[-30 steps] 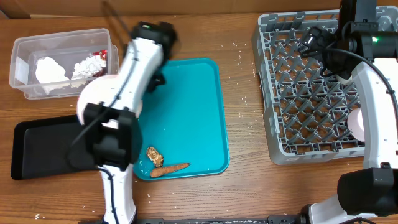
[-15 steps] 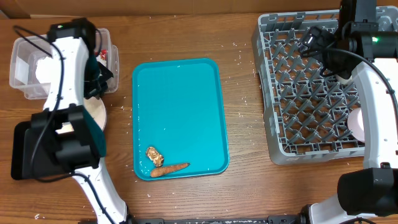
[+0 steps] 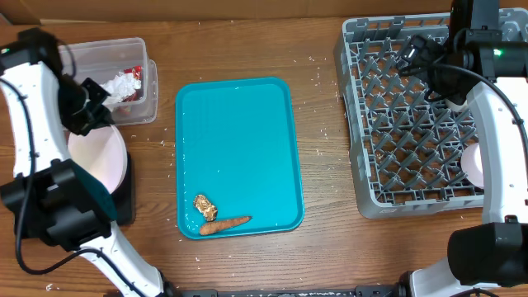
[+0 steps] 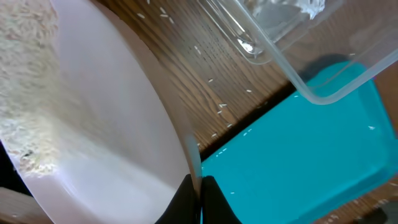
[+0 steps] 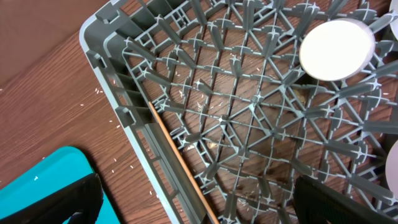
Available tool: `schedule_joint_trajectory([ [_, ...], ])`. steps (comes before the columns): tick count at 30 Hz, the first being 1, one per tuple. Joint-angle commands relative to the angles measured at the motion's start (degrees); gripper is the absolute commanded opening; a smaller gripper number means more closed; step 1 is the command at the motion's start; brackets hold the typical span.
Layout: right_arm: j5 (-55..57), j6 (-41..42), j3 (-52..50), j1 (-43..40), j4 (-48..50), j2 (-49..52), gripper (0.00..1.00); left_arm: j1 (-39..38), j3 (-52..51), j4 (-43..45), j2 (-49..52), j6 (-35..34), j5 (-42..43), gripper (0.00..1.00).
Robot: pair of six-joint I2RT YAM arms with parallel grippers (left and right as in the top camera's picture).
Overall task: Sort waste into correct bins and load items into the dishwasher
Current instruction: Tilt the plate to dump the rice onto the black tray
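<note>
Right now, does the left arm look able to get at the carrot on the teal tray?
Probably not yet: the left tool is shut on the white plate, so it cannot grip anything more. The way across the tray to the carrot looks free.

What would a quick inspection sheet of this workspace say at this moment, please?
Surface: wooden table, scattered rice grains.
Job's things: white plate carrying rice; teal tray with carrot piece and brown food scrap; clear container holding crumpled paper; black bin; grey dish rack with white round dish and thin wooden stick.
Clutter: nothing seen.
Tools: left tool shut on the plate's rim, beside the container; right tool open above the rack.
Cables: black left-arm cable; black right-arm cable.
Surroundings: nothing seen.
</note>
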Motion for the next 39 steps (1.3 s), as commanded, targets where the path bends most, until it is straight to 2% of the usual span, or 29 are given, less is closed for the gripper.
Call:
schedule_joint_trajectory([
  [1,0.55,0.26,-0.09,-0.02,0.15,-1.49,1.0,4.09,0.74,0.0,-1.46,4.81,8.35,0.04],
  [7,0.57,0.26,-0.09,-0.02,0.15,-1.51,1.0,10.16,0.74,-0.72,-1.36,8.52,19.37,0.04],
  [14,0.55,0.26,-0.09,-0.02,0.15,-1.51,1.0,16.0,0.48,-3.39,-1.36,10.27,21.2,0.04],
  [16,0.55,0.26,-0.09,-0.02,0.15,-1.51,1.0,17.09,0.13,-3.54,-1.33,11.98,23.5,0.04],
  [17,0.57,0.26,-0.09,-0.02,0.15,-1.49,1.0,17.79,-0.48,-3.54,-1.33,13.6,26.51,0.08],
  [18,0.57,0.26,-0.09,-0.02,0.15,-1.51,1.0,18.16,-0.87,-3.65,-1.33,14.73,28.74,0.04],
  [21,0.57,0.26,-0.09,-0.02,0.15,-1.51,1.0,19.37,-3.08,-3.23,-1.33,17.77,34.01,0.04],
  [24,0.57,0.26,-0.09,-0.02,0.15,-1.51,1.0,20.63,-7.26,-1.11,-1.31,18.14,34.73,0.04],
  [28,0.55,0.26,-0.09,-0.02,0.15,-1.51,1.0,21.73,-13.05,-0.55,-1.31,23.71,42.38,0.04],
  [32,0.57,0.26,-0.09,-0.02,0.15,-1.49,1.0,22.62,-13.6,-0.59,-1.31,24.76,43.23,0.04],
  [39,0.55,0.26,-0.09,-0.02,0.15,-1.51,1.0,24.46,-13.6,-3.3,-1.33,27.47,49.79,0.04],
])
